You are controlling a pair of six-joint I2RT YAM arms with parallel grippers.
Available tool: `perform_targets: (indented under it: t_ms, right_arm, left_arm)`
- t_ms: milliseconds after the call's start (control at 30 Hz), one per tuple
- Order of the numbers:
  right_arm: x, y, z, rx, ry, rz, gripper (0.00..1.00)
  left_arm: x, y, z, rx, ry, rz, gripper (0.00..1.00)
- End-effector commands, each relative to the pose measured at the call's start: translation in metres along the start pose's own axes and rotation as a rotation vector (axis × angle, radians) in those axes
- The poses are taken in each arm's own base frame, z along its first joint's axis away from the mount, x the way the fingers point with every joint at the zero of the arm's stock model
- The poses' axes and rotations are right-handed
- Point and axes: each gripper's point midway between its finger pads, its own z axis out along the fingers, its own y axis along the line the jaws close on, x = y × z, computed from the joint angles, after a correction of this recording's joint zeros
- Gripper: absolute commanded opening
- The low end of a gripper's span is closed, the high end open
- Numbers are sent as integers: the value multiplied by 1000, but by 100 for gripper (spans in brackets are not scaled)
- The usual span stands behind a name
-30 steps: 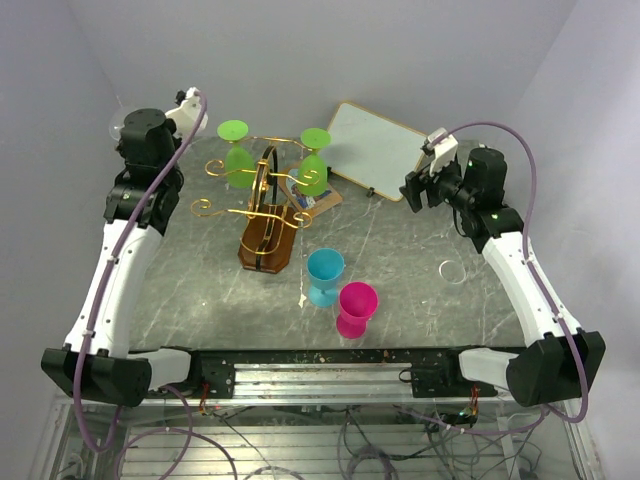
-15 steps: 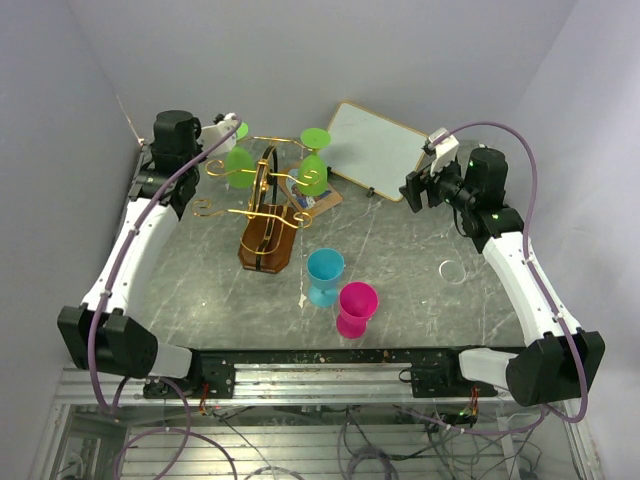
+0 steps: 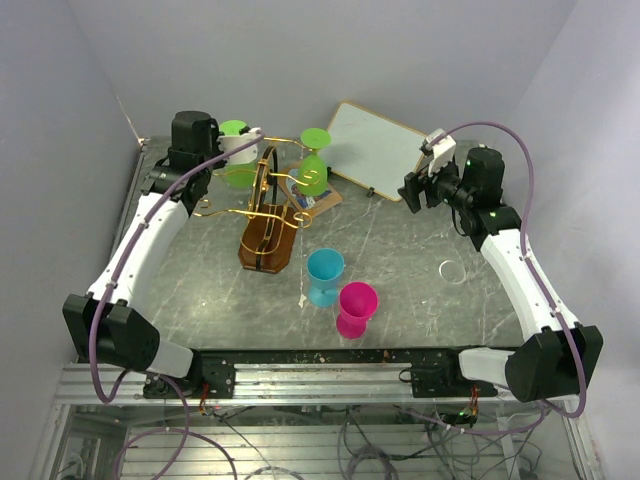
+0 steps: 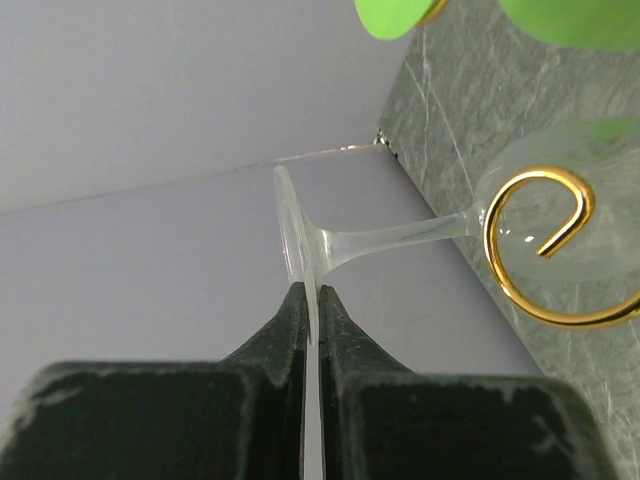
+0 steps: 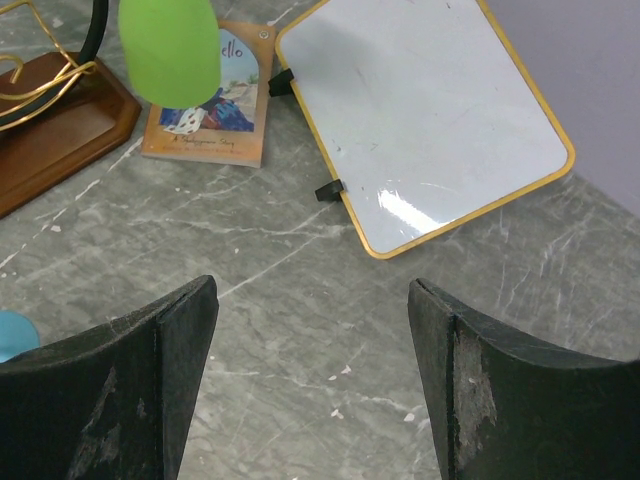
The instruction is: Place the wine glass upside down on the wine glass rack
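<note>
My left gripper [image 4: 312, 292] is shut on the foot of a clear wine glass [image 4: 385, 240]. The stem runs rightward to a frosted bowl [image 4: 590, 160]. A gold scroll end of the wine glass rack [image 4: 545, 250] curls across that bowl; I cannot tell if they touch. In the top view the left gripper [image 3: 258, 148] is at the rack's back left arm, and the gold wire rack [image 3: 262, 195] stands on its brown wooden base [image 3: 268, 248]. The right gripper [image 5: 312, 292] hangs open over bare table, right of the rack [image 3: 412, 190].
Two green glasses [image 3: 236, 150] [image 3: 313, 168] hang upside down on the rack. A blue glass [image 3: 324, 276] and a pink glass [image 3: 356, 308] stand in front. A white board [image 3: 375, 150], a small booklet [image 5: 205, 110] and a clear ring [image 3: 452, 270] are also there.
The left arm has swung from the far left wall in toward the rack's back left arm, carrying the clear glass. The right arm has stayed put.
</note>
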Motion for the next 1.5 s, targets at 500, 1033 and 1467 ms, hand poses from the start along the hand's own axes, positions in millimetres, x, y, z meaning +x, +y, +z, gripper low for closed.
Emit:
perform_targets:
  t_ms: [500, 1033, 1467]
  right_arm:
    - [7, 2, 5, -15, 9, -5, 76]
    - [10, 3, 6, -19, 13, -3, 76]
    - [13, 2, 8, -19, 20, -4, 76]
  left_arm:
    - [-58, 10, -1, -26, -179, 64, 7]
    - [-72, -5, -11, 69, -237, 223, 7]
    - [-78, -13, -22, 125, -269, 286, 7]
